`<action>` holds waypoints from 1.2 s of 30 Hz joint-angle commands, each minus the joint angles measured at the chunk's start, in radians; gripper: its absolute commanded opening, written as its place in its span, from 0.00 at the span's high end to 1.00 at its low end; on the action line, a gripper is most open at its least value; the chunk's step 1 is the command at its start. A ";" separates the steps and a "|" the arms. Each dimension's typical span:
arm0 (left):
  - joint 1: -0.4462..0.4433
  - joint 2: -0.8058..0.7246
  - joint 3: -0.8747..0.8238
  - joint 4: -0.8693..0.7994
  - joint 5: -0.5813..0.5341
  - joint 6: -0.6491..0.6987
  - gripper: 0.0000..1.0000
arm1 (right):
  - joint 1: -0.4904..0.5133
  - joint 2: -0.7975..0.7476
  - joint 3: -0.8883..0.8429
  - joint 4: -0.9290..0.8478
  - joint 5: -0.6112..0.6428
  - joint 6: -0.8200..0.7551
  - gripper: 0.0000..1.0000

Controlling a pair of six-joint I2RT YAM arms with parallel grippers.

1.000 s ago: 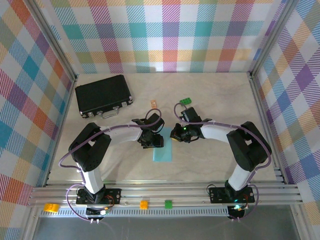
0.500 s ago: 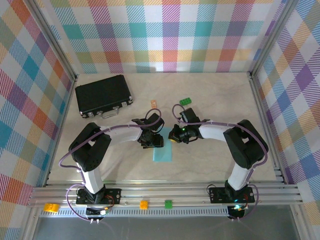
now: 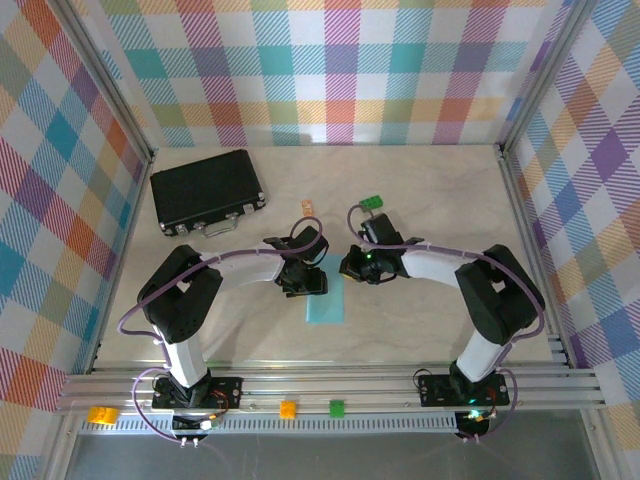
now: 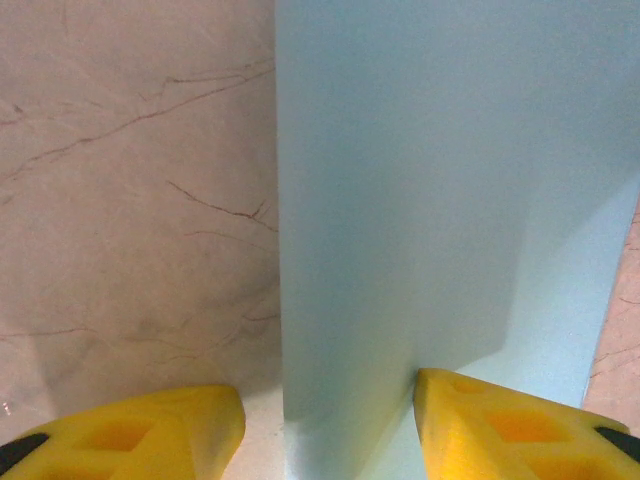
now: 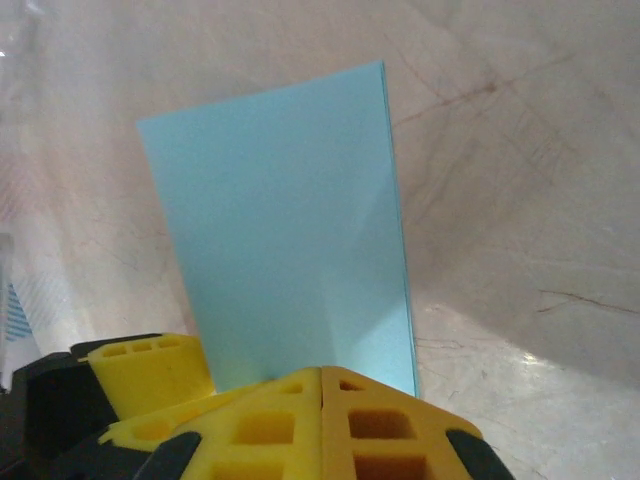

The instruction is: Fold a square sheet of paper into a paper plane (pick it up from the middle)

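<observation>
The square sheet of paper point(image 3: 326, 300), light blue, lies flat on the table as a narrow folded rectangle between the two arms. My left gripper point(image 3: 305, 283) is open at the sheet's far left part. In the left wrist view one of its fingers point(image 4: 130, 435) rests on the bare table and the other on the paper point(image 4: 450, 180), so the gripper point(image 4: 330, 440) straddles the folded edge. My right gripper point(image 3: 352, 268) is shut, its yellow fingertips point(image 5: 380, 425) pressed together at the sheet's right edge, with the paper point(image 5: 290, 230) stretching away beyond them. I cannot tell whether it pinches the paper.
A black case point(image 3: 207, 190) lies at the back left. A small green brick point(image 3: 373, 203) and a small orange piece point(image 3: 307, 207) sit behind the grippers. Two orange bricks point(image 3: 100, 413) point(image 3: 288, 408) and a green one point(image 3: 337, 407) rest on the front rail. Checked walls close in three sides.
My right gripper edged slightly left and came back. The paper and my left gripper are where they were.
</observation>
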 commanded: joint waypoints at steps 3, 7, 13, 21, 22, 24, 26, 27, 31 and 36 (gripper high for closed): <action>-0.009 0.159 -0.070 0.110 0.020 -0.004 0.46 | 0.005 -0.081 -0.044 -0.042 0.116 0.029 1.00; -0.009 0.161 -0.073 0.115 0.022 0.003 0.46 | 0.005 -0.103 -0.053 -0.031 0.111 0.012 1.00; -0.010 0.170 -0.073 0.120 0.027 0.010 0.46 | 0.010 -0.043 -0.035 0.057 -0.018 0.000 1.00; -0.011 0.176 -0.067 0.117 0.025 0.019 0.47 | 0.034 0.038 0.028 0.047 -0.061 -0.015 1.00; -0.011 0.176 -0.067 0.117 0.024 0.018 0.47 | 0.033 0.048 0.033 0.049 -0.073 -0.019 1.00; -0.011 0.176 -0.068 0.120 0.026 0.016 0.47 | 0.035 0.065 0.041 0.049 -0.085 -0.019 1.00; -0.011 0.180 -0.066 0.120 0.027 0.016 0.47 | 0.036 0.076 0.043 0.054 -0.093 -0.020 1.00; -0.011 0.180 -0.064 0.120 0.029 0.016 0.47 | 0.035 0.082 0.046 0.051 -0.097 -0.020 1.00; -0.011 0.185 -0.061 0.117 0.030 0.019 0.47 | 0.040 0.093 0.050 0.043 -0.107 -0.020 1.00; -0.012 0.188 -0.059 0.109 0.021 0.022 0.47 | 0.041 0.095 0.029 0.047 -0.122 -0.017 1.00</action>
